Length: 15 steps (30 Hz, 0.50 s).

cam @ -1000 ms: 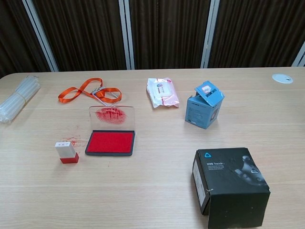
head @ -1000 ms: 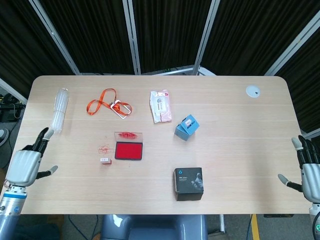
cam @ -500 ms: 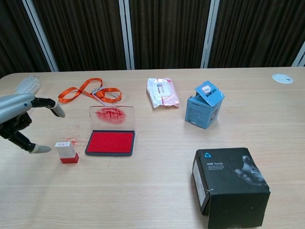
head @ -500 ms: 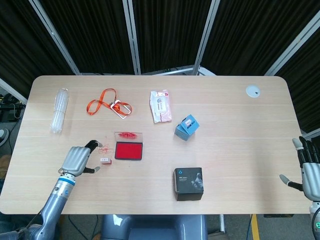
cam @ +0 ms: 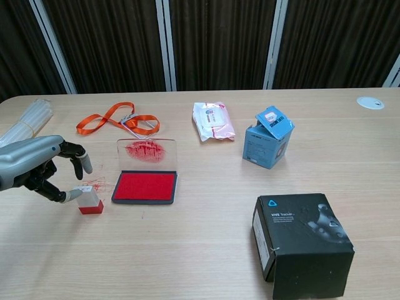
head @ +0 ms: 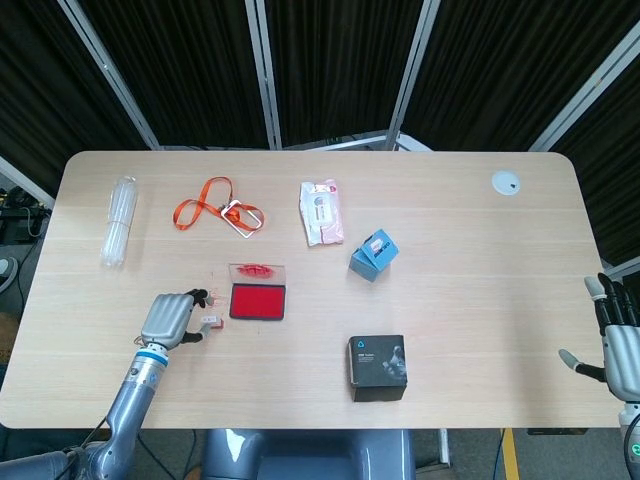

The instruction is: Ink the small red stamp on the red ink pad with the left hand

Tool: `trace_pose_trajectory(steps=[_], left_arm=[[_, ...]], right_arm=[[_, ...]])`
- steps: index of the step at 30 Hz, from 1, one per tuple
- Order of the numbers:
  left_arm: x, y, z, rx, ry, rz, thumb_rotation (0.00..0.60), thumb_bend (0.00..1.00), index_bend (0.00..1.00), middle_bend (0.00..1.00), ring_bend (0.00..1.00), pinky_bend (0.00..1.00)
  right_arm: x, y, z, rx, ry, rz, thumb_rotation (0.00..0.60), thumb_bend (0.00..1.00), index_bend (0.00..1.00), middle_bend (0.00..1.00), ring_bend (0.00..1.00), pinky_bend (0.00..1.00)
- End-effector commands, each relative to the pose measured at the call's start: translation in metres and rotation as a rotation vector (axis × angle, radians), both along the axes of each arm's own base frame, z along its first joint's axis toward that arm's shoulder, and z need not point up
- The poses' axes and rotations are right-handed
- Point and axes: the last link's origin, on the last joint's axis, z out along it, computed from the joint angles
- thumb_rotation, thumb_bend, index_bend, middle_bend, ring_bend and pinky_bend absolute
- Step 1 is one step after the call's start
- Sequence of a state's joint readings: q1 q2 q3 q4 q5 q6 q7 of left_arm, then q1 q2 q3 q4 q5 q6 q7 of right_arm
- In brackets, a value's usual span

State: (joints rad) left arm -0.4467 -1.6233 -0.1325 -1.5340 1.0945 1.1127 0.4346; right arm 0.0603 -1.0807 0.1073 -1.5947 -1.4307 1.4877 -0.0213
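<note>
The small red stamp (cam: 89,200), white on top with a red base, stands on the table just left of the red ink pad (cam: 144,186), whose clear lid stands open behind it. In the head view the stamp (head: 209,320) and the pad (head: 258,301) show left of the middle. My left hand (cam: 34,167) hovers at the stamp's left with its fingers spread; the thumb tip touches or nearly touches the stamp's side. It holds nothing. The left hand (head: 170,318) is also in the head view. My right hand (head: 618,343) stays open at the far right edge.
A black box (cam: 304,243) stands at the front right, a blue box (cam: 267,144) and a white packet (cam: 213,120) behind it. An orange lanyard (cam: 116,119) lies behind the pad, a clear plastic bundle (cam: 24,122) at far left. Red ink smudges (cam: 97,183) mark the table by the stamp.
My left hand has come in from the left table edge to the stamp's left side, its fingers now half open beside it. The right hand has not moved.
</note>
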Motion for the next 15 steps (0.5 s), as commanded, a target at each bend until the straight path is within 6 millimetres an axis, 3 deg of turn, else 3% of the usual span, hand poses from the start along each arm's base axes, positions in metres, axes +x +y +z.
trace_pose_trajectory(steps=[1, 15], left_arm=[[0.001, 0.0, -0.002, 0.004, 0.006, 0.004, 0.6, 0.26, 0.39, 0.41, 0.93, 0.98], [0.001, 0.003, -0.012, -0.01, 0.024, 0.005, 0.6, 0.27, 0.4, 0.45, 0.93, 0.98]], right_arm=[[-0.001, 0.0, 0.0, 0.001, -0.001, -0.002, 0.6, 0.0, 0.0, 0.0, 0.0, 0.0], [-0.002, -0.002, -0.002, 0.01, -0.003, -0.01, 0.6, 0.0, 0.0, 0.0, 0.0, 0.0]])
